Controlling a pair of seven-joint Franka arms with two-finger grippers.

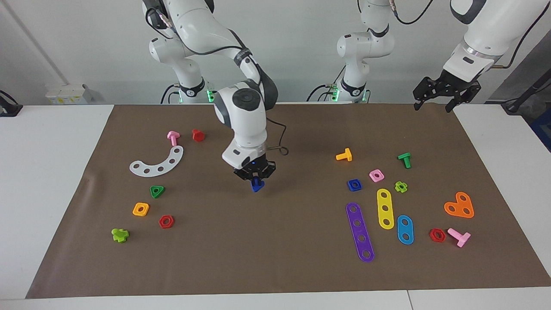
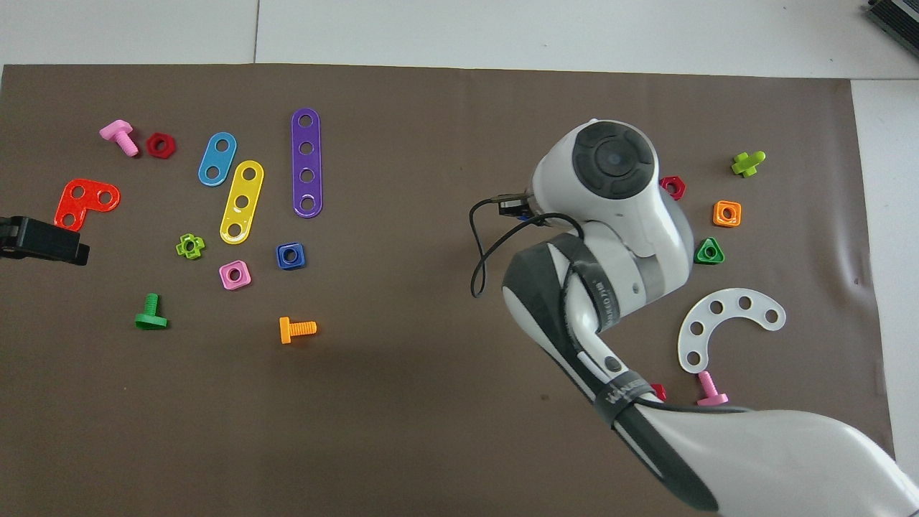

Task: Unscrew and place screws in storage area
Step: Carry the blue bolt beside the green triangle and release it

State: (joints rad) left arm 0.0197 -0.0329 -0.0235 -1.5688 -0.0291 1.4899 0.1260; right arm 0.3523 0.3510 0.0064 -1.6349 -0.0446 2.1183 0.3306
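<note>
Right hand clenching the dark blue bolt, hanging over the middle of the tabletop, well apart from the matching blue square nut lying beside the pink square nut toward the left arm's end. Judging by that gap, unscrewing done; carrying the bolt to storage now. Next: moving toward the cluster around the green triangular nut and white curved plate, lowering, letting go without knocking neighbours. Left hand waiting, released, raised at the mat's corner.
</note>
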